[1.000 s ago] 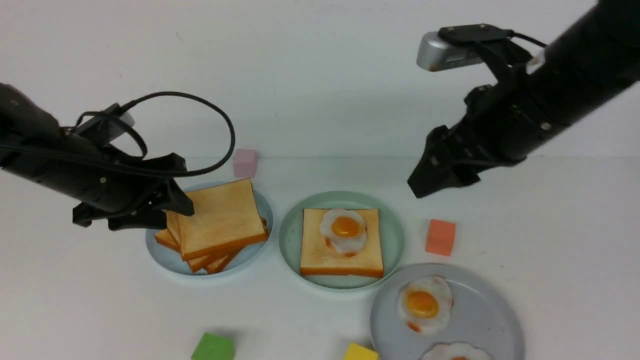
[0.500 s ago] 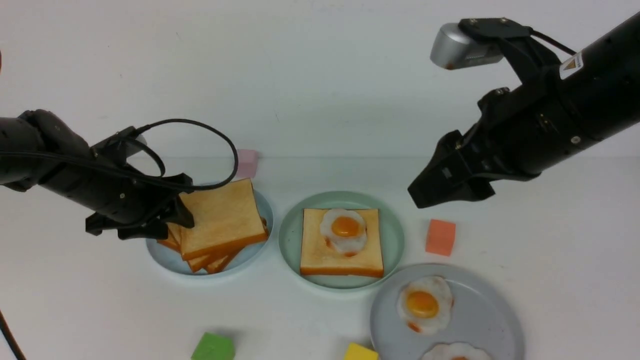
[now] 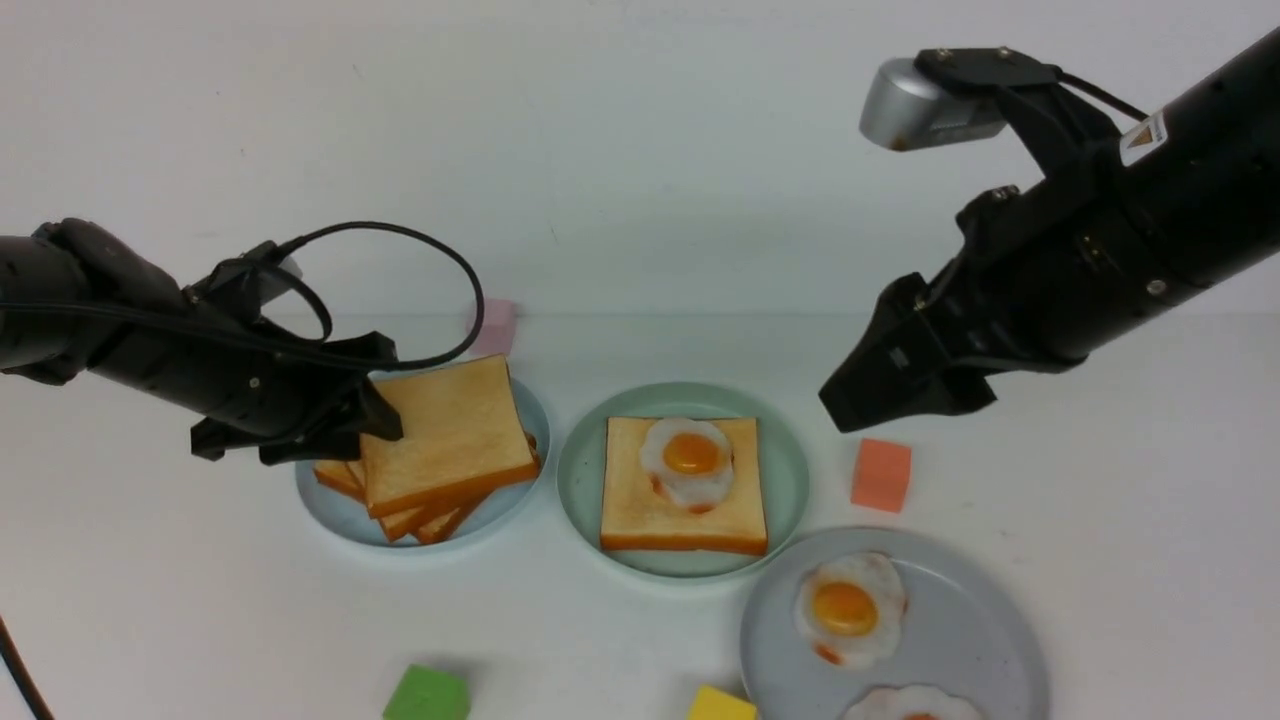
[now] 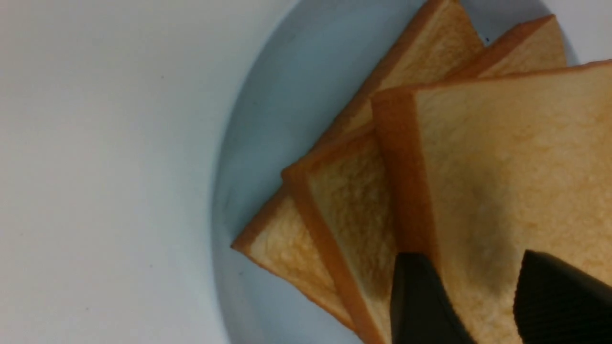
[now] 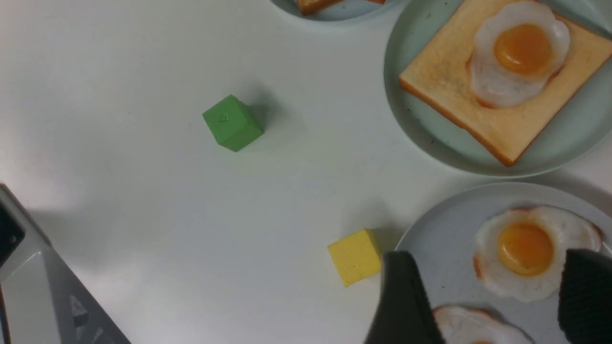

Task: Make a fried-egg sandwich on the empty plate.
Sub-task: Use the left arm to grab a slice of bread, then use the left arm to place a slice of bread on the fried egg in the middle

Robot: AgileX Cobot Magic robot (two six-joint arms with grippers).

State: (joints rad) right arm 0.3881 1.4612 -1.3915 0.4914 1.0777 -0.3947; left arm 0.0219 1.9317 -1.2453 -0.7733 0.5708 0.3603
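Note:
The mint-green plate [image 3: 580, 470] [image 5: 401, 129] in the middle holds one toast slice [image 3: 640, 510] [image 5: 440, 76] with a fried egg [image 3: 690, 460] [image 5: 521, 52] lying uncovered on top. To its left, a skewed pile of toast sits on a pale blue plate [image 3: 335, 510] [image 4: 267, 143]. My left gripper [image 3: 385, 420] [image 4: 471, 255] is open, its jaws set astride the left edge of the pile's top slice [image 3: 450, 430] [image 4: 502, 167]. High at the right, my right gripper [image 3: 840, 395] [image 5: 490, 255] hangs open and holds nothing.
A grey plate [image 3: 960, 640] [image 5: 444, 248] at the front right carries two more fried eggs [image 3: 848, 610] [image 5: 526, 248]. Loose cubes lie around: pink [image 3: 493, 325] at the back, orange [image 3: 881, 475] right of the mint plate, green [image 3: 427, 695] [image 5: 233, 123] and yellow [image 3: 720, 705] [image 5: 355, 256] near the front edge.
My left gripper has slid right onto the edge of the top slice and its jaws have narrowed a little. The right arm has moved slightly toward the front.

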